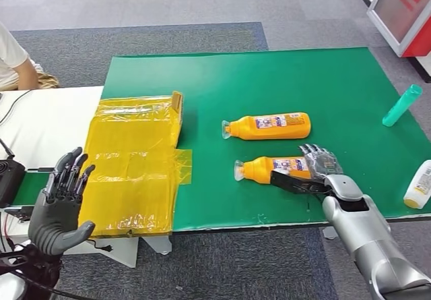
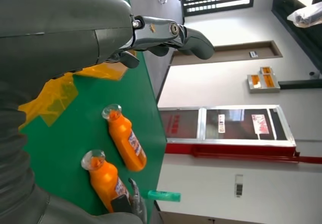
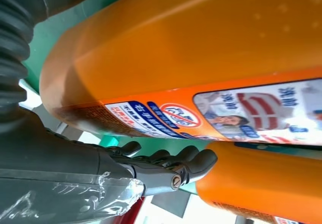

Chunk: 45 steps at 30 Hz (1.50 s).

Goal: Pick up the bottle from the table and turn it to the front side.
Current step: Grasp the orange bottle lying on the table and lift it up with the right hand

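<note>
Nearer than its twin bottle (image 1: 268,125), the bottle (image 1: 269,168) lay flat; right hand (image 1: 318,168) fingers cupped its base, grip unclear. Smooth, rigid plastic, probably slippery; grasp mid-body.

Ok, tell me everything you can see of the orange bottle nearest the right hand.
The near orange bottle lies on its side on the green mat, its clear cap end pointing toward the yellow-taped box. It looks like glossy plastic with a blue, white and red printed label facing partly up. The right hand is at its base end, fingers over the top and the thumb along its near side; a firm grip cannot be confirmed. A second orange bottle lies parallel just beyond it, apart.
</note>
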{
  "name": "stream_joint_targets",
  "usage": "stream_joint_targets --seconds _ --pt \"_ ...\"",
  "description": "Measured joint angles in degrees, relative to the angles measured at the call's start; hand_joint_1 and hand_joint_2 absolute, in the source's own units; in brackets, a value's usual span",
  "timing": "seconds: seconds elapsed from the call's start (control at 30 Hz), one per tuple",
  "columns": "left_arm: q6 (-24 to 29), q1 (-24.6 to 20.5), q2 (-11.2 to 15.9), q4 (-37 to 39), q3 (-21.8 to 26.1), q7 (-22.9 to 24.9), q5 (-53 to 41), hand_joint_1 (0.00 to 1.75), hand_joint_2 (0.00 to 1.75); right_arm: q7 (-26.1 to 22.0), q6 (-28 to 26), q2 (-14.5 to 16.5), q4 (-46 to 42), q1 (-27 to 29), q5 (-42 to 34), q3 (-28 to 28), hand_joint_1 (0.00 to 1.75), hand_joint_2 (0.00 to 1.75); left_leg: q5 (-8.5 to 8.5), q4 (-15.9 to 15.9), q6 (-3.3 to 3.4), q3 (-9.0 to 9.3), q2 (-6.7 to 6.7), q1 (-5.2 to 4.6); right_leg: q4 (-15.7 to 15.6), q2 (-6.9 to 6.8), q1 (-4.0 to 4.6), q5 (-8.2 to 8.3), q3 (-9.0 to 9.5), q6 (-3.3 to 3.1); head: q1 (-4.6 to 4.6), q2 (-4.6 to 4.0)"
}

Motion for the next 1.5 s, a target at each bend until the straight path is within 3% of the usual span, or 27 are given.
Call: stream_joint_targets --seconds 0.17,0.3,0.97,1.13,1.33,1.5 --pt "-0.69 0.10 -0.01 0.00 -0.03 0.21 0.59 0.00 1.75 0.15 -2.56 1.48 2.05 -0.25 -0.51 0.60 0.04 1.75 0.01 0.00 0.00 0.07 0.02 0.00 0.00 0.01 0.00 0.03 0.04 -0.03 0.00 0.00" --pt "-0.93 0.10 -0.01 0.02 -0.18 0.57 0.71 0.00 1.75 -0.39 -3.15 2.52 3.41 -0.25 -0.36 1.26 1.75 1.75 0.01 0.00 -0.01 0.20 0.10 0.01 0.00 0.07 0.01 0.05 0.13 -0.06 0.00 0.00" --pt "-1.72 0.12 -0.03 0.02 -0.24 0.56 1.63 0.00 1.75 -4.36 -1.67 3.03 4.22 -1.43 -4.92 3.06 1.75 1.75 -0.01 0.00 -0.01 0.27 0.12 0.01 0.00 0.08 0.01 0.03 0.20 -0.03 0.00 0.00" --pt "-0.26 0.58 -0.05 0.02 -0.26 0.55 0.77 0.00 1.75 -11.75 0.49 4.20 -3.73 3.22 -23.22 0.94 1.75 1.75 -0.05 0.00 -0.04 0.28 0.12 0.03 0.00 0.08 0.03 -0.02 0.20 -0.05 -0.01 0.00" --pt "1.34 1.29 -0.18 0.02 -0.92 0.08 -0.71 0.00 1.75 -17.03 5.81 6.91 -19.43 13.42 -41.86 -0.36 1.75 1.75 -0.04 0.00 -0.01 0.02 0.07 0.04 0.01 -0.02 0.06 -0.13 0.03 -0.03 0.01 0.00" --pt "3.72 0.71 -0.21 0.02 -1.81 -0.16 -2.12 0.00 1.75 -20.81 11.78 8.33 -30.15 18.74 -56.95 -0.33 1.75 1.75 -0.11 0.00 -0.02 -0.07 0.07 0.02 0.00 0.00 0.03 -0.14 -0.09 -0.02 0.01 0.00"
